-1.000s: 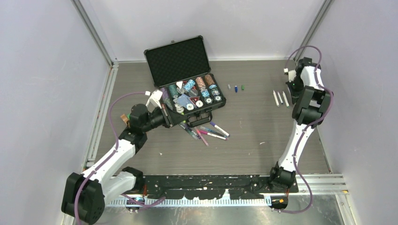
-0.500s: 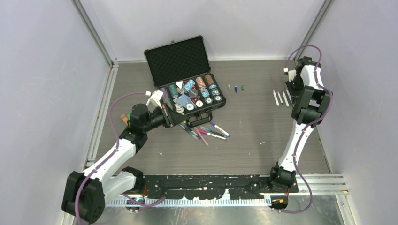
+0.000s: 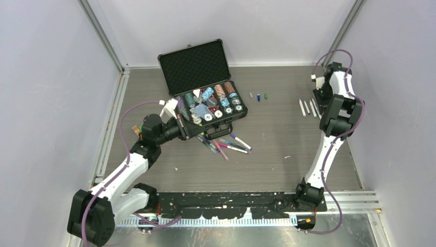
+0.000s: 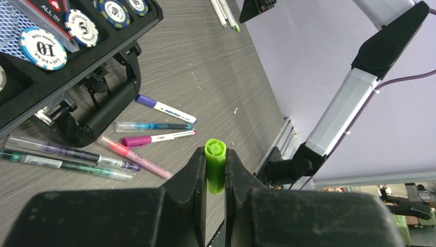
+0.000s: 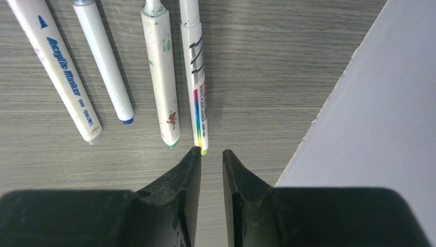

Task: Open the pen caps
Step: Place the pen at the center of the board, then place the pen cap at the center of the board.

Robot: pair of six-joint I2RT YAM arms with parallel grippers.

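Your left gripper [image 4: 216,172] is clamping a lime pen cap [image 4: 215,159] between its jaws, above the table [image 4: 205,67] in front of the black case [image 4: 77,64]. Coloured pens [image 4: 154,139] are lying in a loose group just beside the case handle. Your right gripper [image 5: 211,157] is hovering with a narrow gap and nothing between its jaws, at the near end of a row of four white pens [image 5: 162,77] by the right wall. Its left finger appears to be touching the rightmost pen's tip, but the view is not settling this. Three small caps [image 3: 258,96] are sitting between the case and that row.
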